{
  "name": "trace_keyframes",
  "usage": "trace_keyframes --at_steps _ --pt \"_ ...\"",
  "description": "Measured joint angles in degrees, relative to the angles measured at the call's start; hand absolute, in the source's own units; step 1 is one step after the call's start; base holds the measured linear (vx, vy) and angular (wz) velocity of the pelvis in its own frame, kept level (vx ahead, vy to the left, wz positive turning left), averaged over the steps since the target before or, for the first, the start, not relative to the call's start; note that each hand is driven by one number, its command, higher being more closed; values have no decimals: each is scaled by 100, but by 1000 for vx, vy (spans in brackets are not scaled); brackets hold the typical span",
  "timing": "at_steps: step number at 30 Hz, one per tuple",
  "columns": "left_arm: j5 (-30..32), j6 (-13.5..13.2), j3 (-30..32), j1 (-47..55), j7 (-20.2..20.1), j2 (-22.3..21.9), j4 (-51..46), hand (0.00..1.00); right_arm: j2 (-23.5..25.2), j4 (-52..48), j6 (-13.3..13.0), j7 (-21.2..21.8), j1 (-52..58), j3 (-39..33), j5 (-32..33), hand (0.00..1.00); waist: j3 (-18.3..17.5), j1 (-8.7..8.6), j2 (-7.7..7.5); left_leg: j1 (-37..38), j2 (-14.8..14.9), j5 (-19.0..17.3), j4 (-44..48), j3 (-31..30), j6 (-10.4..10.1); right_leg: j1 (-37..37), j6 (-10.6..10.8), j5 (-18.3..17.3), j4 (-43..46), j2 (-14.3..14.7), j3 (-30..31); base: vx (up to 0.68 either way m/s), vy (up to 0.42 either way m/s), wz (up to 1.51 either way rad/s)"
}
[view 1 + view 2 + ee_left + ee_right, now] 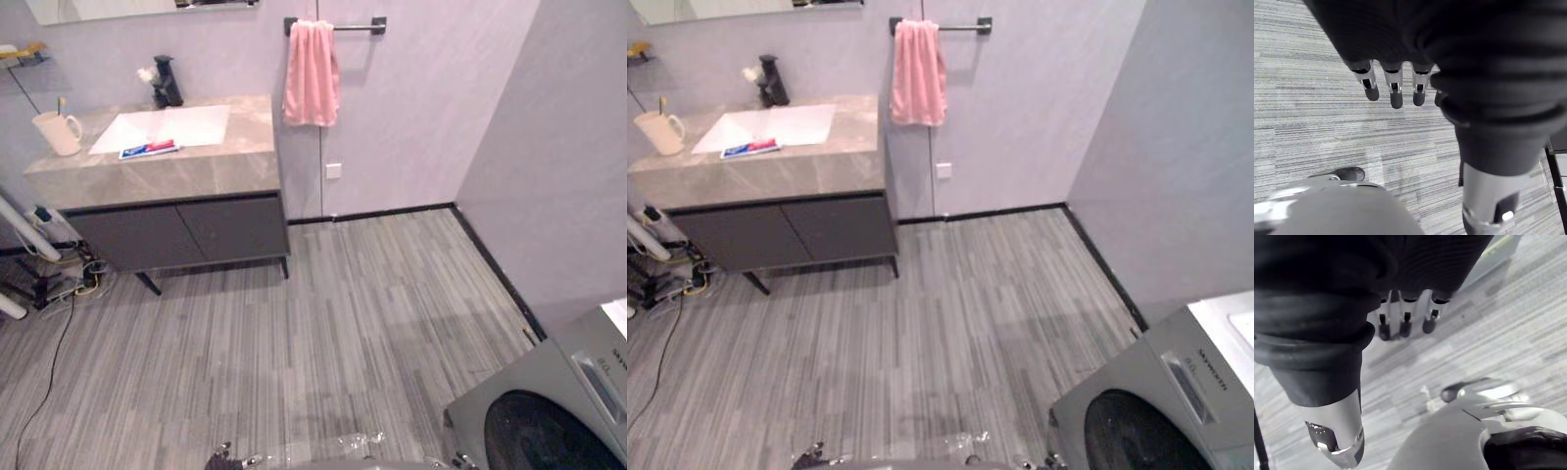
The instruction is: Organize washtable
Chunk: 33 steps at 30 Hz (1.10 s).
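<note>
Nothing's held, fingers are relaxed: the left robot hand (pixel 1395 93) and right robot hand (pixel 1404 325) are hung over the floor (pixel 1303 122) — toothpaste (pixel 149 149) and cup (pixel 59 132) are seen on the surface (pixel 196 171), well apart from both.

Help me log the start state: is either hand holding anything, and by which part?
Nothing is held: the left hand and the right hand both hang open above the floor.

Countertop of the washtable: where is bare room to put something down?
Bare: the right end of the countertop, beside the basin, and the front strip before the toothpaste. Crowded: the left end near the mug.
</note>
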Motion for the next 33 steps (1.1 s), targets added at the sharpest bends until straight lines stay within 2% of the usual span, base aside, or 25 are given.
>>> trace_keyframes --at_steps 7,15,24,26,27,29,31,32,33 --pt "171 -1 -29 -126 -1 39 126 0 5 141 -52 -9 -123 12 -438 0 81 -5 -11 212 -40 35 -203 -26 29 289 53 74 -374 -16 -92 91 7 3" --pt "253 -1 -40 -237 5 76 126 0 23 202 -49 -12 -317 21 -555 0 289 -11 -59 373 -33 24 -273 -40 -10 477 113 35 -429 -14 -197 -5 -19 4" --pt "244 0 -110 -326 7 85 125 0 16 176 -52 -13 -388 18 -548 0 364 -31 -38 268 -10 2 -245 -38 -47 342 56 -8 -325 -4 -196 -54 -32 0" --pt "242 5 -125 -374 7 117 126 0 28 171 -53 -12 -398 8 -526 0 427 -87 -74 69 17 -166 11 -38 -246 137 31 -238 33 -8 -207 -29 -46 4" --pt "239 8 -163 -455 5 155 125 0 40 107 -55 -13 -408 -1 -448 0 556 -100 -88 -151 78 -427 531 -33 -342 -13 7 -471 440 0 -215 -12 -36 2" --pt "239 9 -167 -492 4 175 109 0 55 -32 -58 -16 -372 -7 -419 0 644 -117 -91 -295 181 -670 1114 7 -550 -44 -71 -707 710 18 -197 16 -54 2" --pt "234 9 -133 -499 6 226 73 0 119 -66 -70 -35 -376 -78 -420 0 705 -124 -166 -751 305 -693 2356 244 -607 -15 -156 -863 860 -5 -163 33 -66 -4" --pt "207 4 -8 -474 10 190 -94 0 119 -72 -67 -62 -369 -122 -417 0 733 -74 -142 -1187 494 -610 3412 383 -734 9 -226 -967 993 21 -52 99 -70 -35" --pt "173 -5 42 -460 19 159 -129 0 106 -82 -63 -129 -380 -151 -399 0 780 4 -156 -1530 599 -762 3979 438 -587 94 -292 -1057 1065 17 71 132 -67 -46"
